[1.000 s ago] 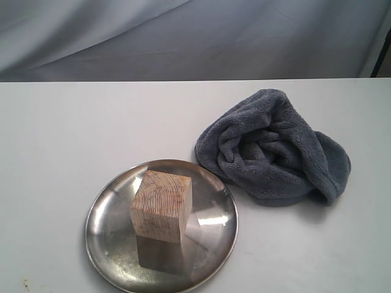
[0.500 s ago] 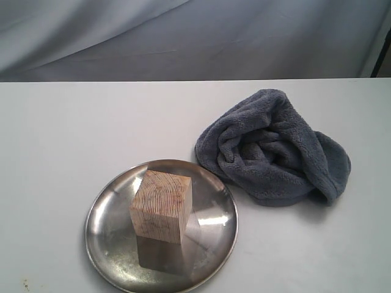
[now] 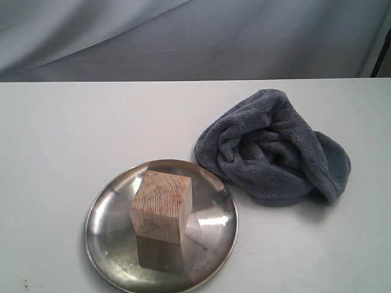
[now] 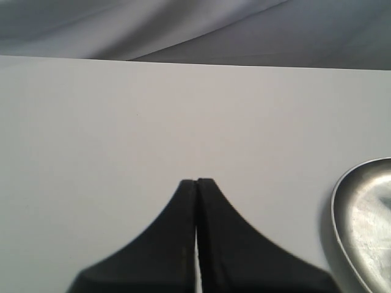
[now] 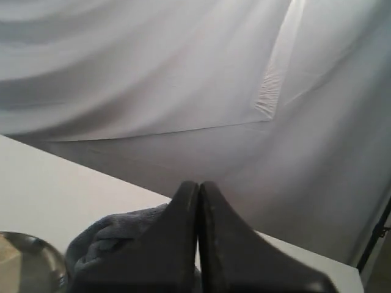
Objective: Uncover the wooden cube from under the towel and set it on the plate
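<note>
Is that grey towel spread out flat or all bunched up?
Bunched up. The towel lies in a crumpled heap of deep folds on the table, just beside the plate, not over the wooden cube.

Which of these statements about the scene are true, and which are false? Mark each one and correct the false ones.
1. The wooden cube stands on the plate. True.
2. The towel covers the cube. False: it lies crumpled beside the plate, and the cube is bare.
3. The left gripper and the right gripper are both shut and hold nothing. True.
4. The plate is white china. False: it is shiny metal.
</note>
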You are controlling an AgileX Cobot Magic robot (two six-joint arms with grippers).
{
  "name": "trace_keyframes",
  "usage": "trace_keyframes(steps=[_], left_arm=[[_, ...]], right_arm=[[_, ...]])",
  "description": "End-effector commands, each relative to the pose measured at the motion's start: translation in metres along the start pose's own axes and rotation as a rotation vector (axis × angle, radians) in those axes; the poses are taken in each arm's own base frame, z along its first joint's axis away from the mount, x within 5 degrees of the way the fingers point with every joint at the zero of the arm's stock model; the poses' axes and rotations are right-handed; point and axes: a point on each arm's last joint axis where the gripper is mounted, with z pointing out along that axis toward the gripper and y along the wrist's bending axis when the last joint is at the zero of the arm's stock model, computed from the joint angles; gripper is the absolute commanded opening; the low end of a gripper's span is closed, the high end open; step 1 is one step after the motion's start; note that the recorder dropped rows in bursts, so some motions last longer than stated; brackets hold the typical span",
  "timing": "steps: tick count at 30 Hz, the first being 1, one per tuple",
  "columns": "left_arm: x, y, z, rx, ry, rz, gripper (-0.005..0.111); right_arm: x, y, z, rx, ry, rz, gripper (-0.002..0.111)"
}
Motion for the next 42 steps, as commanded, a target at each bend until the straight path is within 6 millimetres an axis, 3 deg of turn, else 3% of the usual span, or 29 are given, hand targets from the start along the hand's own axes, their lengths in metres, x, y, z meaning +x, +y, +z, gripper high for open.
trace_keyframes(steps=[1, 8, 14, 26, 42], left_arm=[[0.000, 0.000, 0.000, 0.004, -0.009, 0.000, 0.001], [0.000, 0.000, 0.000, 0.004, -0.009, 0.000, 0.001], [0.000, 0.000, 0.000, 0.004, -0.009, 0.000, 0.001], [0.000, 0.000, 0.000, 0.004, -0.009, 0.000, 0.001], [0.000, 0.000, 0.000, 0.004, -0.009, 0.000, 0.001]], right_arm=[[0.034, 0.014, 0.023, 0.065, -0.083, -0.044, 0.000], [0.095, 0.024, 0.048, 0.209, 0.023, 0.130, 0.000], [0.121, 0.025, 0.055, 0.306, 0.014, 0.274, 0.000], [0.155, 0.029, 0.061, 0.336, 0.074, 0.286, 0.000], [0.155, 0.029, 0.061, 0.335, 0.056, 0.319, 0.000]])
